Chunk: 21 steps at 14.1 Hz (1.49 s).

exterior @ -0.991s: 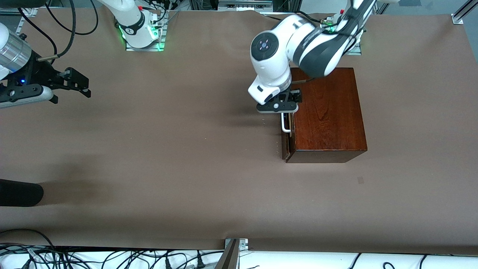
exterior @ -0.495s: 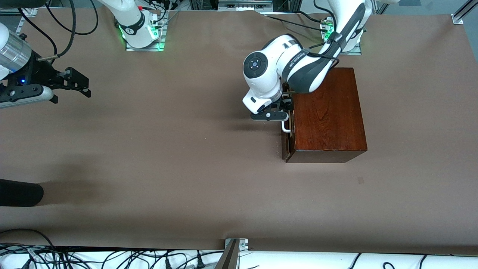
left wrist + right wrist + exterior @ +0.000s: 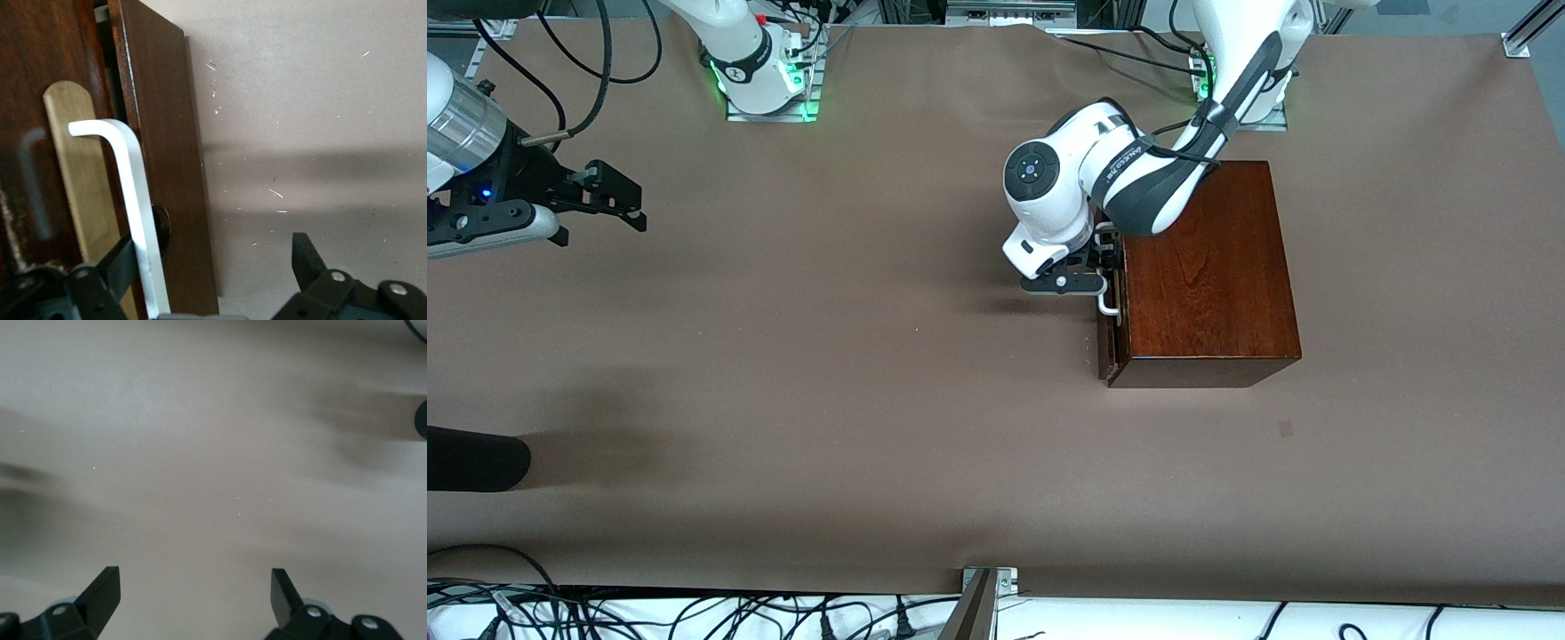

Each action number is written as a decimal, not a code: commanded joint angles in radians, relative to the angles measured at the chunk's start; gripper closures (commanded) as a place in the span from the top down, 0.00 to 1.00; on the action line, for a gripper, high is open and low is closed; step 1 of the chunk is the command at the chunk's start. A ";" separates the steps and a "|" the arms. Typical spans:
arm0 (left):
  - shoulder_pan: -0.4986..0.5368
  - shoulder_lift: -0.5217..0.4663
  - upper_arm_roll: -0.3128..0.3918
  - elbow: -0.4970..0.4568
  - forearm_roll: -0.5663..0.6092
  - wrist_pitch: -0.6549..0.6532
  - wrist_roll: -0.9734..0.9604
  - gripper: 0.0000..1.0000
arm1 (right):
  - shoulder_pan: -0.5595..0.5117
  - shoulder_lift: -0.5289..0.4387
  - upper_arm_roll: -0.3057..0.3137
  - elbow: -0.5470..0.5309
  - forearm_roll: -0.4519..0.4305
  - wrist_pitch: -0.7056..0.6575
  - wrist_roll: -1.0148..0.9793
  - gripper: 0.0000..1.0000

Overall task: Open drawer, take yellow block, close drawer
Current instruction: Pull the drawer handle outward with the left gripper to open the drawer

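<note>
Right gripper (image 3: 609, 191), upper left of frame, waits over bare table (image 3: 827, 373), fingers spread wide. Left gripper (image 3: 1089, 271), center right, jaws wide astride the white bar handle (image 3: 137, 200). Drawer (image 3: 1110, 324) dark-fronted, barely ajar in the reddish-brown box (image 3: 1205, 267).
</note>
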 commanded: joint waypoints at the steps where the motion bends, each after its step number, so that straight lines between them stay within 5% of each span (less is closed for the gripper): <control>1: -0.025 0.017 0.002 -0.001 0.028 0.029 -0.044 1.00 | 0.000 -0.011 0.002 -0.003 0.003 -0.012 -0.010 1.00; 6: -0.061 0.074 0.002 0.042 0.013 0.121 -0.078 1.00 | 0.000 -0.011 -0.001 -0.003 0.003 -0.011 -0.009 1.00; 11: -0.142 0.166 0.003 0.208 0.005 0.154 -0.109 1.00 | -0.003 -0.011 -0.003 -0.003 0.003 -0.011 -0.010 1.00; 15: -0.165 0.197 0.003 0.216 0.005 0.292 -0.124 1.00 | -0.005 -0.011 -0.003 -0.003 0.003 -0.011 -0.010 1.00; 21: -0.159 0.183 0.003 0.268 0.008 0.282 -0.111 1.00 | -0.002 -0.008 0.001 -0.007 0.003 -0.011 0.000 1.00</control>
